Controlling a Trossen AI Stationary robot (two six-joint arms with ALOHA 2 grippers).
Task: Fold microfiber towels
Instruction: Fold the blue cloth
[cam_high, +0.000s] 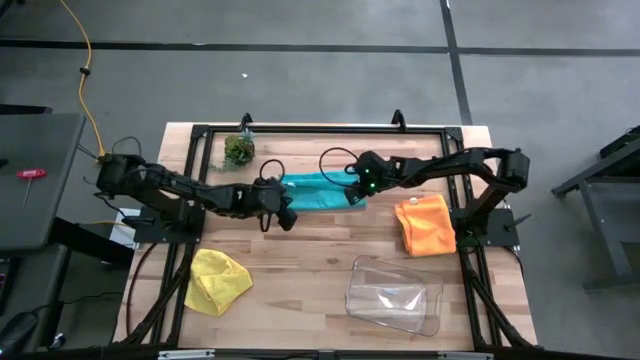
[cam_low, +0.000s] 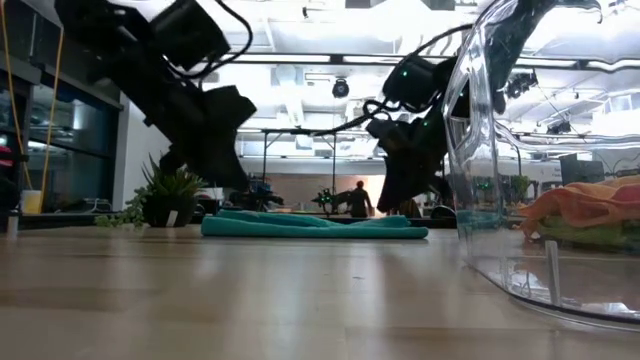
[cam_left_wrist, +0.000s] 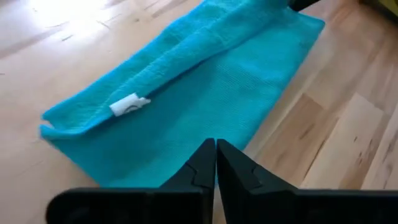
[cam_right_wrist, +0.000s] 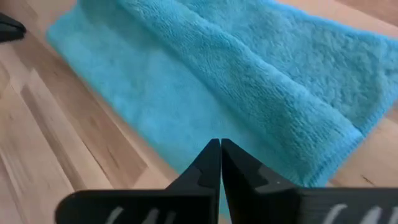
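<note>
Teal towel (cam_high: 318, 192) lies folded lengthwise at upper centre of the high view, a long flat strip on the table (cam_high: 310, 270), between the two arms. Left gripper (cam_left_wrist: 215, 163) sits at the strip's left end, fingers clenched together on nothing, tips poised just above the near edge. Right gripper (cam_right_wrist: 220, 163) at the strip's right end, likewise pinched closed and empty, over its own near edge. Risks as judged from here: closed fingers cannot take a corner, so a descent now would only push the cloth and skew the fold; the upper layer sits loosely and may slide open if one end is dragged; uneven pulls by the two arms could twist the strip. Yellow towel (cam_high: 216, 281) lies bunched at lower left, orange towel (cam_high: 426, 224) folded at right, beside the clear tray (cam_high: 394, 296); only the yellow one unfolded. Plant clump (cam_high: 238, 150) near the strip's upper left. Labels: a small white tag (cam_left_wrist: 129, 106) on the teal fold; any print on it is probably too small to read. No other writing visible.
</note>
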